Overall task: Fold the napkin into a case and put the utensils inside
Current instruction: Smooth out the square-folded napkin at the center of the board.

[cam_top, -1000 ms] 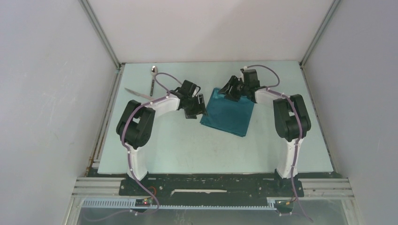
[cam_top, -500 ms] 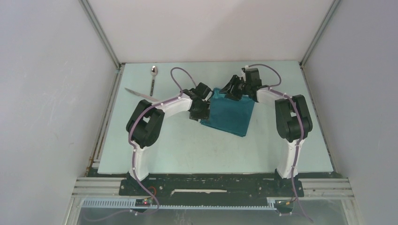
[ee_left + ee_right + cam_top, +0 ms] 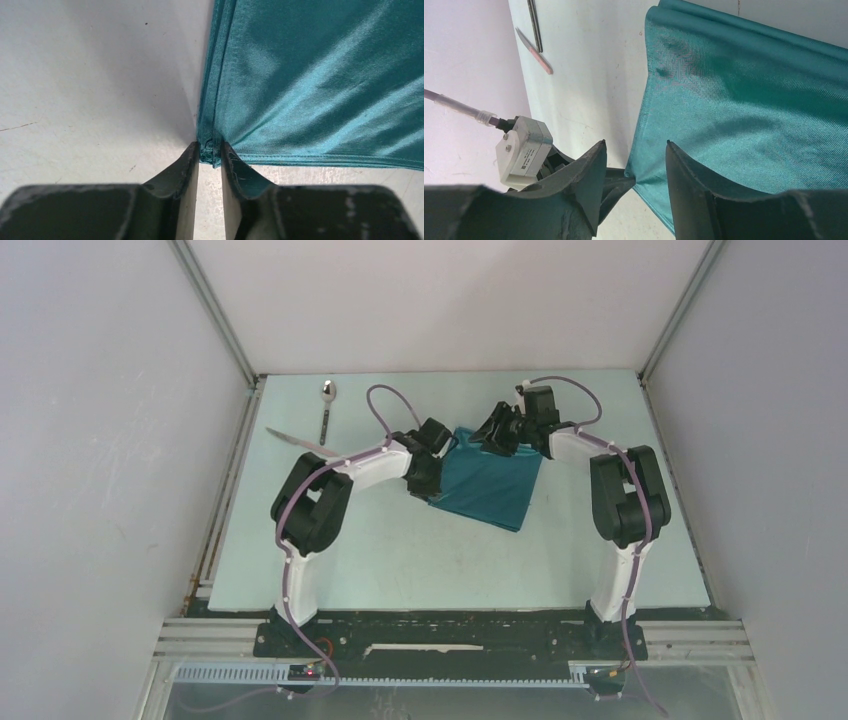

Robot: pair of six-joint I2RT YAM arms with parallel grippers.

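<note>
The teal napkin lies flat in the middle of the table, its left edge doubled. My left gripper is shut on the napkin's near-left corner, and the bunched hem is pinched between its tips. My right gripper hovers open over the napkin's far-left part, holding nothing. Beyond its fingers the left gripper's tips show with the corner in them. The spoon and the knife lie at the far left of the table, apart from both grippers.
The spoon handle and the knife blade show at the top left of the right wrist view. Grey walls enclose the table on three sides. The left arm's cable loops above its wrist.
My left arm moved a little way to the napkin's near-left corner and closed on it. The right gripper stayed over the far-left part, jaws slightly narrower.
</note>
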